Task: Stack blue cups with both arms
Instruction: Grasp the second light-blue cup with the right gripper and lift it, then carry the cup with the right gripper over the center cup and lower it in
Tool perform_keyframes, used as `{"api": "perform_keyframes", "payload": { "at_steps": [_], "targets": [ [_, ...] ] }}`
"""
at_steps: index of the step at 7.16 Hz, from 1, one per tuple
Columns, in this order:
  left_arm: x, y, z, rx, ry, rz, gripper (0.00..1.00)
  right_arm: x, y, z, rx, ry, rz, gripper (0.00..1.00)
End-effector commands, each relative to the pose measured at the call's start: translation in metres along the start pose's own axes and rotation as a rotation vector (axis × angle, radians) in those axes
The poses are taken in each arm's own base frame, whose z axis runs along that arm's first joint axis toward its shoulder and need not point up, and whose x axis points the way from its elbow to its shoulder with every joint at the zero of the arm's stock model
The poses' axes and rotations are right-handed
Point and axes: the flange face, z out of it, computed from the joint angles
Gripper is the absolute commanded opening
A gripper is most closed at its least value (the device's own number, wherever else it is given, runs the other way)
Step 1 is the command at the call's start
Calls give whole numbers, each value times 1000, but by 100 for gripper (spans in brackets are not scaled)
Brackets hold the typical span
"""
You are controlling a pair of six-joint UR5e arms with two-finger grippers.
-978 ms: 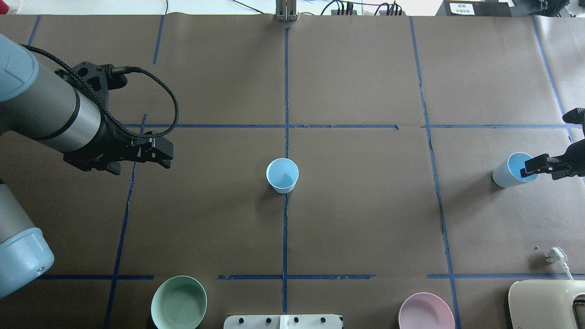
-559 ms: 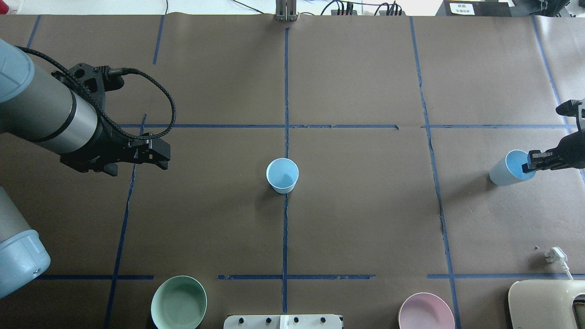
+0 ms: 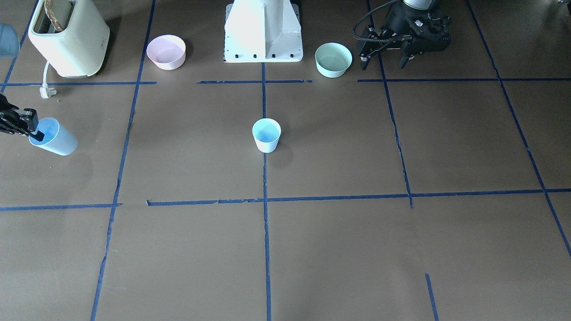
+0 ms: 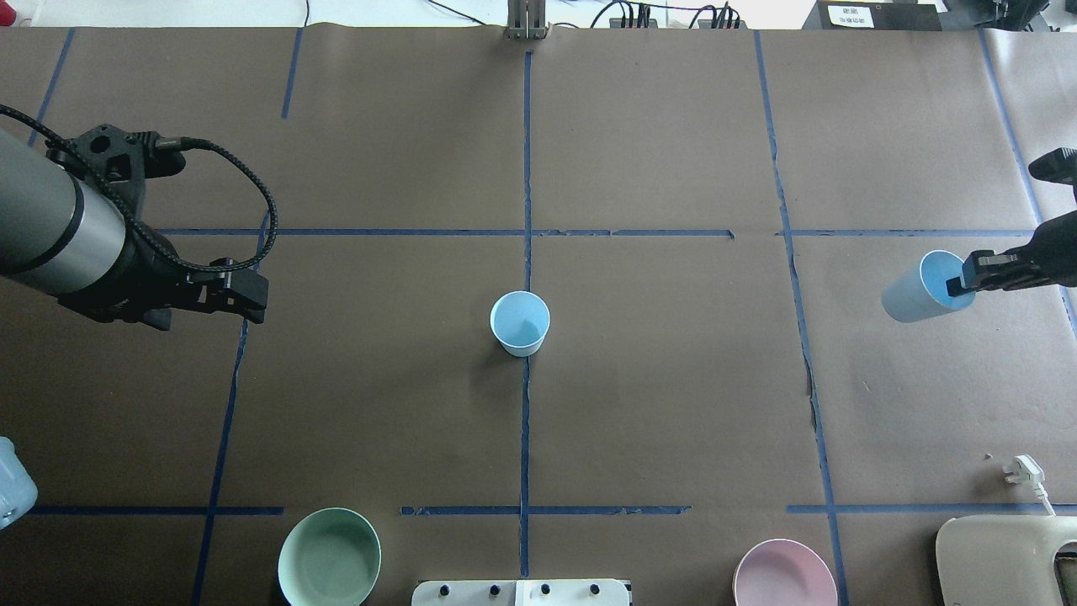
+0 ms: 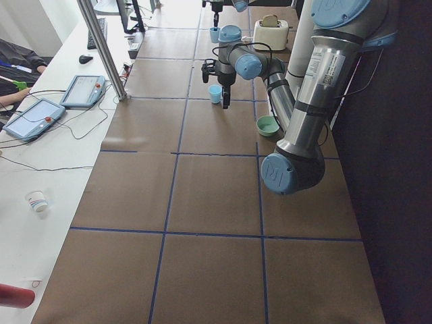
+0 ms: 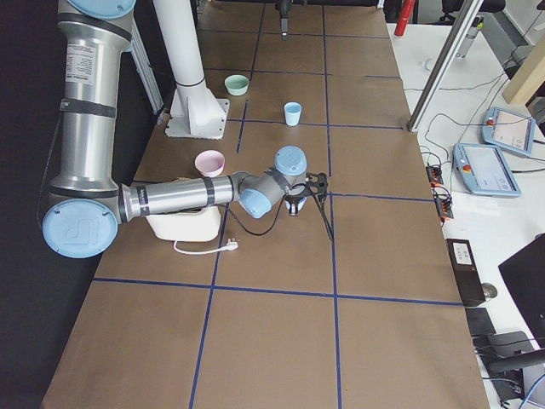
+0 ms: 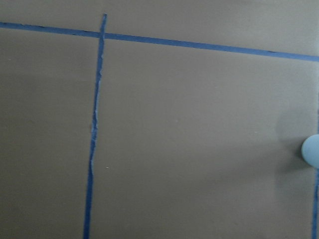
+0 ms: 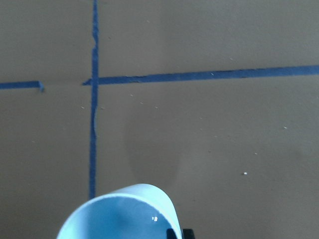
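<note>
**Right gripper** [image 4: 962, 279]: sitting at the table's far right edge in the overhead view, its jaws clamped on the rim of the held cup, with one finger reaching into the mouth.

**Held cup** [image 4: 915, 292]: hanging tilted from the right gripper, mouth turned toward the gripper and base pointing toward the table's middle. It is casting a soft shadow on the paper. In the right wrist view its open mouth and part of its outer wall are showing, at the bottom edge.

**Centre cup** [image 4: 520, 322]: standing upright, mouth up, on the long blue tape line at the middle of the table [image 4: 673, 404]. Nothing is touching it, and it is sitting well apart from both grippers.

**Left gripper** [image 3: 383, 61]: hovering over the left part of the table, near the mint bowl in the front view. Its jaws are spread apart and gripping nothing.

**Left arm** [image 4: 50, 236]: coming in from the overhead view's left edge, with a black cable looping over the wrist.

**Mint bowl** [image 4: 329, 557]: resting on the robot's side of the table, left of the pedestal [image 3: 263, 31].

**Pink bowl** [image 4: 784, 574]: resting on the pedestal's other side.

**Toaster** [image 3: 69, 38]: standing at the corner beyond the pink bowl, its white plug [image 4: 1022, 467] lying on the paper.
</note>
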Motion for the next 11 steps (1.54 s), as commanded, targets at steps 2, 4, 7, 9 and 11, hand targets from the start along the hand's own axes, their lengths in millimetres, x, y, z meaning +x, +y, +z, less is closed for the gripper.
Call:
{"api": "perform_keyframes", "payload": {
  "at_steps": [2, 4, 7, 9, 11],
  "targets": [
    [-88, -16, 9, -9, -118, 125, 100, -174, -53, -59, -11, -35, 107, 0],
    [-146, -33, 2, -12, -177, 214, 100, -328, -39, -43, -33, 3, 112, 0],
    [-204, -71, 9, -40, -221, 270, 100, -464, 39, 41, 33, 40, 62, 0],
    [-238, -82, 3, -44, -238, 285, 100, -506, 50, 86, 51, 86, 77, 0],
    [-239, -82, 5, -48, -238, 282, 100, -506, 50, 98, 43, 107, 79, 0]
  ]
}}
